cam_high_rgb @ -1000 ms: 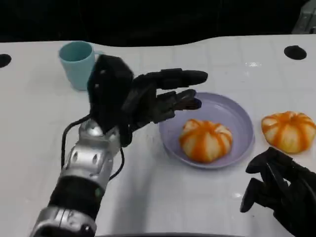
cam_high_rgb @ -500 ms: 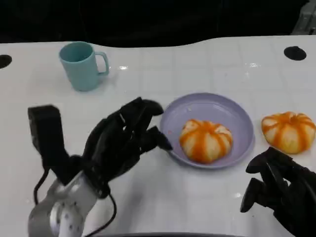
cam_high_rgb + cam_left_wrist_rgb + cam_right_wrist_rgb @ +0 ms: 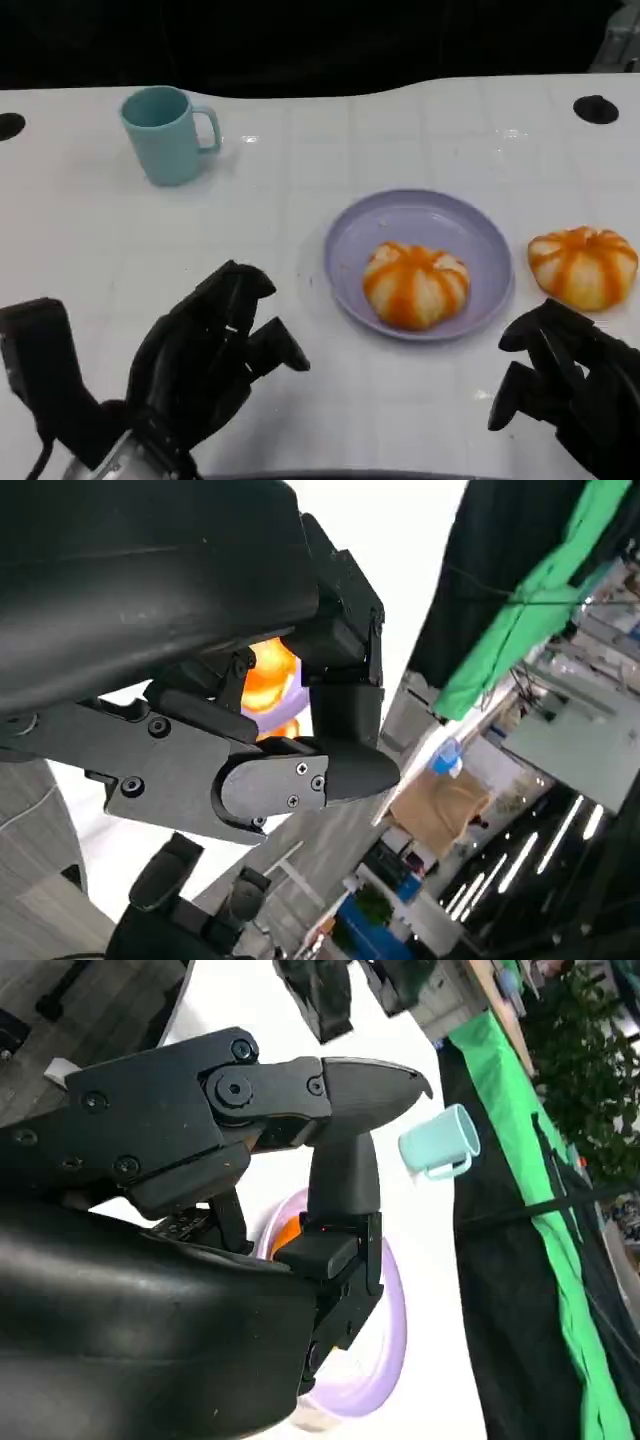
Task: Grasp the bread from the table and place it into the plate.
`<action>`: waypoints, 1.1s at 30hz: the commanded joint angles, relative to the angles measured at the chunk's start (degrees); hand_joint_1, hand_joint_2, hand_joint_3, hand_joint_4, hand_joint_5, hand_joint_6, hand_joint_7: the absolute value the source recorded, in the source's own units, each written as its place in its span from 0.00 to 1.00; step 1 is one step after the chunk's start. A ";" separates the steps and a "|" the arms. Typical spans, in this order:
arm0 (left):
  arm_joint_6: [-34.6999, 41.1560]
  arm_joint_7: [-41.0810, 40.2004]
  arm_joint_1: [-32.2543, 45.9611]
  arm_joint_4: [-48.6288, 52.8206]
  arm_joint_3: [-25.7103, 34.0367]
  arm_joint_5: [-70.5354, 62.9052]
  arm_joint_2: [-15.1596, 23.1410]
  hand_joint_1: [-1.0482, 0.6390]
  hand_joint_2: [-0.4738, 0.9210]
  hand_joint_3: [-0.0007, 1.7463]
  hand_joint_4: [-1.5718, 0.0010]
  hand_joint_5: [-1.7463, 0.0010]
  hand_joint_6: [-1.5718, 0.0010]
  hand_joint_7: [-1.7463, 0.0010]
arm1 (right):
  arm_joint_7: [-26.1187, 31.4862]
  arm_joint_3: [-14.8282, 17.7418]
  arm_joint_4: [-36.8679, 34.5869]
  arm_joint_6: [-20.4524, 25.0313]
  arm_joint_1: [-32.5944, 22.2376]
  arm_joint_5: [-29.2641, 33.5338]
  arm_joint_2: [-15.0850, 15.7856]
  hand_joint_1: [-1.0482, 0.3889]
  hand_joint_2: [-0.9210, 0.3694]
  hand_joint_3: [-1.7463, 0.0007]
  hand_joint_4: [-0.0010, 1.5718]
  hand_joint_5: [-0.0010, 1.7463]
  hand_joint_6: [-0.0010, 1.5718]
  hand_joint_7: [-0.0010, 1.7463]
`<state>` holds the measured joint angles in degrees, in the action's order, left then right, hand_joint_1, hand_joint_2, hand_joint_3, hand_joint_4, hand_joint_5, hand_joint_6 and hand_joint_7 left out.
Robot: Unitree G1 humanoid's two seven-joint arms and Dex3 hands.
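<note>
1 bread on the plate, 1 on the counter.
My left hand (image 3: 215, 355) has pulled back empty, fingers loosely curled; the right hand (image 3: 565, 385) waits curled, holding nothing. Bread (image 3: 415, 284) sits in the plate (image 3: 345, 240); the second bread (image 3: 583, 265) lies just beside my right hand. A clumsy reach could knock it off the counter (image 3: 300, 140).

My left hand (image 3: 205, 365) has pulled back from beside the plate (image 3: 345, 235) to the lower left of the frame, and it now hovers over the tabletop (image 3: 300, 130), well apart from the plate's rim. Its fingers (image 3: 270, 350) were stretched toward the plate a second ago; now they are loosely curled and hold nothing. The cup (image 3: 165, 133) is uncovered again at upper left.
</note>
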<state>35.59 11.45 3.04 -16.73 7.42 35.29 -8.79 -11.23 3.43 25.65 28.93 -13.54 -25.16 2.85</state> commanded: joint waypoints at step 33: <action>-4.96 2.65 3.22 2.89 -2.35 -0.36 3.90 0.29 1.00 0.27 0.49 0.00 0.66 0.00 | -1.23 -0.36 0.15 -1.52 -0.20 0.34 0.82 0.41 0.00 0.79 0.41 1.00 0.31 0.91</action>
